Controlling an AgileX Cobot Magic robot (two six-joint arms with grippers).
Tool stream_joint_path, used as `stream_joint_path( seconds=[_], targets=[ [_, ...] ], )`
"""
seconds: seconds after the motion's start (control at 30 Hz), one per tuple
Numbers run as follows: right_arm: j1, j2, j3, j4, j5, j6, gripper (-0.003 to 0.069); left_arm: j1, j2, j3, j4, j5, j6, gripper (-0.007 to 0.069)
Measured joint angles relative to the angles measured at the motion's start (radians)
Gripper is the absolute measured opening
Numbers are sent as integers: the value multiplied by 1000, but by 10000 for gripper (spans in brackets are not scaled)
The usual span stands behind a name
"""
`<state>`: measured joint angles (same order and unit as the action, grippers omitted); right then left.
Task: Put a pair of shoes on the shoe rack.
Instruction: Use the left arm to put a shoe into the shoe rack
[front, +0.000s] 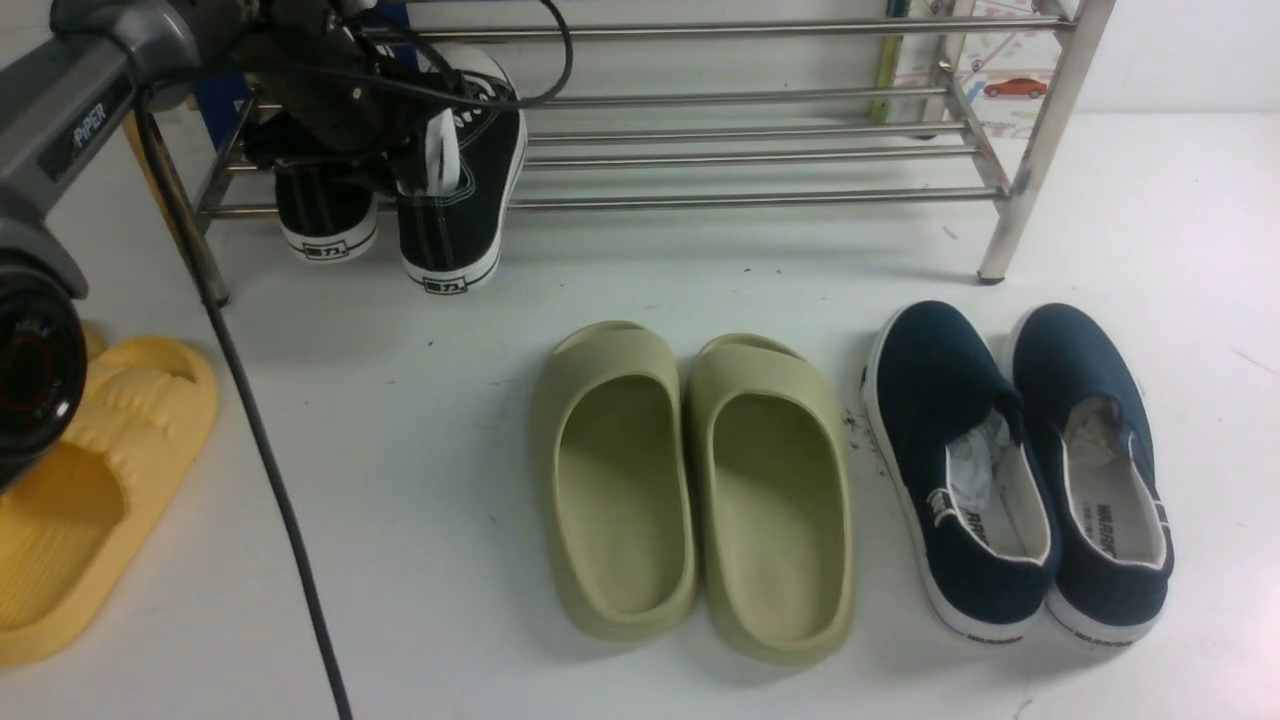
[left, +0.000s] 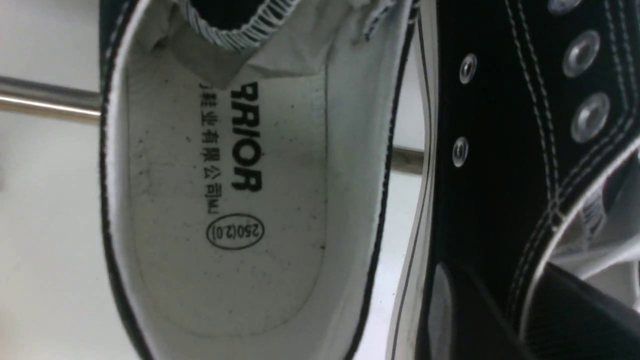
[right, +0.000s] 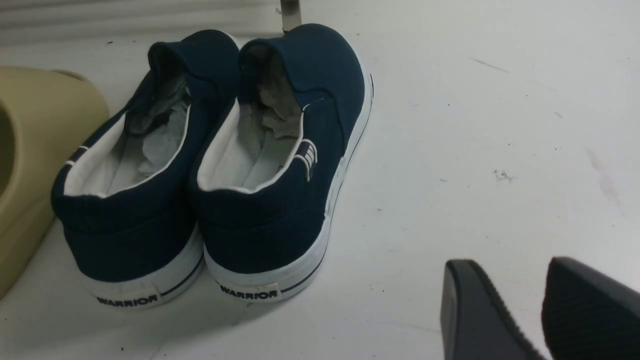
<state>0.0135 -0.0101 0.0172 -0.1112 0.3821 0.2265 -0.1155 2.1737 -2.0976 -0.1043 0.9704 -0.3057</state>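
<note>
Olive slides (front: 690, 490), navy slip-ons (front: 1010, 470) and a yellow slide (front: 90, 480) are laid on a scuffed white floor (front: 420, 420). The pair of shoes (front: 455, 215) is placed at the left end of the shoe rack (front: 760, 130), heels overhanging. The left gripper (left: 500, 305) is opening at one sneaker's collar. The right gripper (right: 515, 272) is held parted and empty.

The shoe rack (front: 760, 198) is shiny steel tube; the black sneakers (front: 460, 200) on it are matt canvas with glossy metal eyelets (left: 590, 117) and a speckled cloth insole (left: 225, 200); in front of the rack, the olive slides (front: 610, 480) look smooth matt foam; the navy slip-ons (front: 940, 380) are cloth, rubber-soled, stuffed with crumpled paper (front: 975, 462).
</note>
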Motion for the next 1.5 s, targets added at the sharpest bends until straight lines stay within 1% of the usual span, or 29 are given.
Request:
stream_joint_path(
  seconds=[0.03, 0.13, 0.23, 0.37, 0.43, 0.53, 0.6, 0.63, 0.67, 0.7, 0.73, 0.8, 0.87, 0.9, 0.93, 0.97, 1.0, 1.03, 1.07, 1.2, 1.27, 1.37, 1.43, 1.5],
  targets=[
    [0, 0, 0, 0, 0, 0, 246, 0, -19, 0, 0, 27, 1, 242],
    [0, 0, 0, -2, 0, 0, 246, 0, -64, 0, 0, 79, 12, 255],
    [0, 0, 0, -8, 0, 0, 246, 0, -104, -1, 0, 121, 29, 256],
    [0, 0, 0, -18, 0, 0, 246, 0, -159, -1, 1, 232, 84, 240],
    [0, 0, 0, -18, 0, 0, 246, 0, -174, -1, 3, 265, 108, 218],
    [0, 0, 0, -18, 0, 0, 246, -7, -197, 16, 4, 270, 119, 185],
    [0, 0, 0, -19, 0, 0, 246, -34, -238, 87, 21, 270, 134, 125],
    [0, 0, 0, -19, 0, 0, 246, -41, -244, 87, 22, 270, 134, 120],
    [0, 0, 0, -19, 0, 0, 246, -74, -262, 165, 38, 270, 140, 70],
    [0, 0, 0, -20, 0, 0, 246, -102, -269, 207, 49, 270, 141, 38],
    [0, 0, 0, -20, 0, 0, 246, -106, -268, 224, 51, 270, 142, 32],
    [0, 0, 0, -21, 0, 0, 246, -144, -265, 301, 56, 247, 143, -14],
    [0, 0, 0, -21, 0, 0, 246, -160, -255, 354, 56, 199, 144, -13],
    [0, 0, 0, -21, 0, 0, 246, -162, -235, 380, 56, 147, 142, -13],
    [0, 0, 0, -21, 0, 0, 246, -162, -233, 382, 57, 140, 142, -13],
    [0, 0, 0, -21, 0, 0, 246, -161, -216, 386, 66, 96, 132, -13],
    [0, 0, 0, -21, 0, 0, 246, -157, -203, 386, 78, 50, 121, -13],
    [0, 0, 0, -21, 0, 0, 246, -157, -201, 386, 80, 50, 120, -13],
    [0, 0, 0, -21, 0, 1, 246, -154, -189, 386, 93, 0, 109, -13],
    [0, 0, 0, -21, 0, 1, 246, -139, -147, 344, 116, -56, 97, -13],
    [0, 0, 0, -21, 0, 1, 246, -134, -127, 311, 114, -40, 96, -13],
    [0, 0, 0, -21, 0, 1, 246, -127, -73, 200, 104, 41, 94, -13],
    [0, 0, 0, -21, 0, 1, 246, -124, -52, 167, 95, 57, 94, -13],
    [0, 0, 0, -21, 0, 1, 246, -119, -10, 84, 91, 88, 94, -13]
  ],
)
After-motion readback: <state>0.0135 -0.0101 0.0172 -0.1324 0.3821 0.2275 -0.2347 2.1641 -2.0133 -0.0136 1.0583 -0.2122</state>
